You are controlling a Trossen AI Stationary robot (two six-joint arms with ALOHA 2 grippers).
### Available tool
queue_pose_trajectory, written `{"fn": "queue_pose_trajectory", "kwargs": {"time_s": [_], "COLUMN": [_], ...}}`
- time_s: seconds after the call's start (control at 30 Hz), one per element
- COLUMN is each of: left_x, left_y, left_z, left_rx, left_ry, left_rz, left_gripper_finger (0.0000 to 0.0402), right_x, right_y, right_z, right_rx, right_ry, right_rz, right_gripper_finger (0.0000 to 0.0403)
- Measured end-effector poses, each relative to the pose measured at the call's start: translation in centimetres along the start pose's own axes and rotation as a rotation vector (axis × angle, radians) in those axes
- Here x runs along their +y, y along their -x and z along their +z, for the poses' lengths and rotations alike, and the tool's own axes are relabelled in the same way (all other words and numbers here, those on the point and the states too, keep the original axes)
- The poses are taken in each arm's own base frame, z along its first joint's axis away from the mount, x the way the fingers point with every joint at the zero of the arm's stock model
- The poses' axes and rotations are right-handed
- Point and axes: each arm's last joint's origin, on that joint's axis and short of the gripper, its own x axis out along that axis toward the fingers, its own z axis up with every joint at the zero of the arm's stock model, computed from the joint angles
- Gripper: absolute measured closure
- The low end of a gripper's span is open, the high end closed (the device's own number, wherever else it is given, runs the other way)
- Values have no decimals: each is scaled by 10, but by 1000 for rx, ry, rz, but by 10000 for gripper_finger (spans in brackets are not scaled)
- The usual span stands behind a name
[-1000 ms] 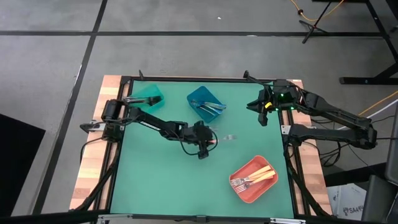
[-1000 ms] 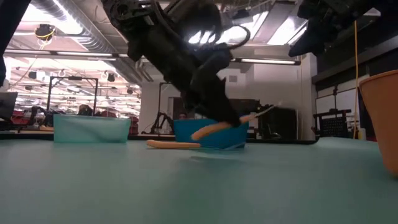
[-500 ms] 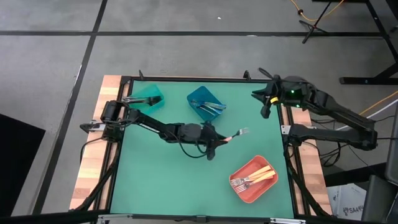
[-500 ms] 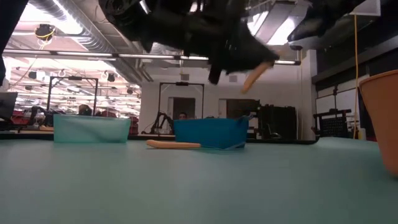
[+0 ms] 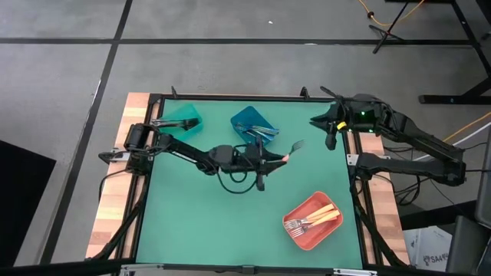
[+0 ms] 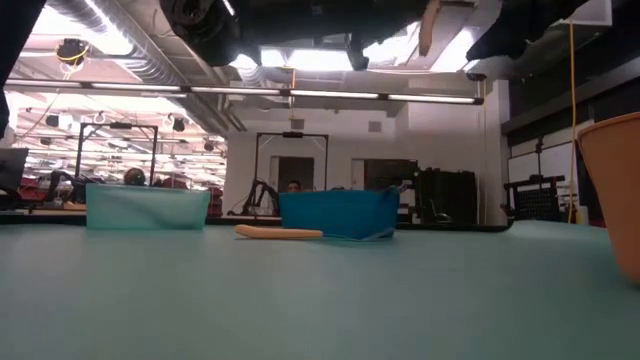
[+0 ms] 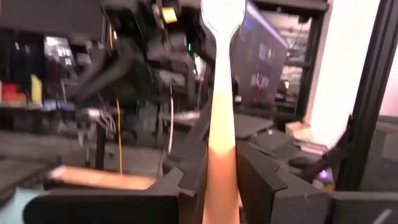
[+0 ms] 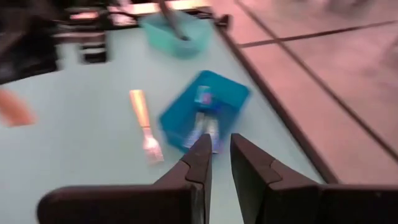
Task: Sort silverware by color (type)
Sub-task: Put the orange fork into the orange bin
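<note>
The left gripper (image 5: 270, 159) is clamped on the gold handle of a fork (image 5: 290, 149), carrying it in the air above the middle of the green table (image 5: 199, 222), just beside the blue bin (image 5: 249, 119). Its own wrist camera shows what the overhead view cannot: the handle (image 7: 221, 149) pinched between the two dark fingers (image 7: 261, 180), with the silver head standing up past them. From table height only the handle's tip (image 6: 430, 25) shows, high overhead.

The right gripper (image 5: 328, 138) hangs near the table's far right edge; its fingers (image 8: 245, 165) stand a narrow gap apart with nothing between them. Its wrist view reveals a second gold-handled fork (image 8: 143, 121) lying on the table just beside the blue bin (image 8: 205, 112), which holds iridescent forks (image 8: 202, 124); the low view shows that fork (image 6: 280, 233) flat before the bin.

The overhead view alone shows the gold-handled forks (image 5: 314, 218) in the coral bin, near the table's front right; the teal bin (image 5: 184, 117) is at the far left.
</note>
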Motion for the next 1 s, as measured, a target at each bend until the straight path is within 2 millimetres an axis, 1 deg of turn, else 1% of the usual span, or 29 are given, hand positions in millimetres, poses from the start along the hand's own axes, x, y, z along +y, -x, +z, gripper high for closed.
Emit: {"fn": "queue_pose_trajectory", "kwargs": {"time_s": [0.17, 0.23, 0.47, 0.67, 0.8, 1.0], "left_x": [3, 4, 6, 11, 15, 16], "left_y": [0, 0, 0, 1, 0, 0], "left_z": [8, 12, 20, 26, 27, 27], "left_rx": [-81, -111, -192, -252, -256, -255], "left_ry": [-31, -30, -24, -23, -26, -27], "left_rz": [-14, -31, -49, -41, -32, -31], "left_gripper_finger": [337, 337, 337, 337, 337, 337], "right_x": [4, 5, 4, 5, 5, 5], "right_y": [-10, -14, -35, -53, -62, -71], "right_z": [4, 7, 14, 15, 18, 21], "right_rx": [-23, -42, -60, -50, -70, -94], "right_ry": [-1, 2, 5, -2, 1, 10], "right_rz": [195, 247, 343, 458, 541, 572], "right_gripper_finger": [352, 352, 352, 352, 352, 352]}}
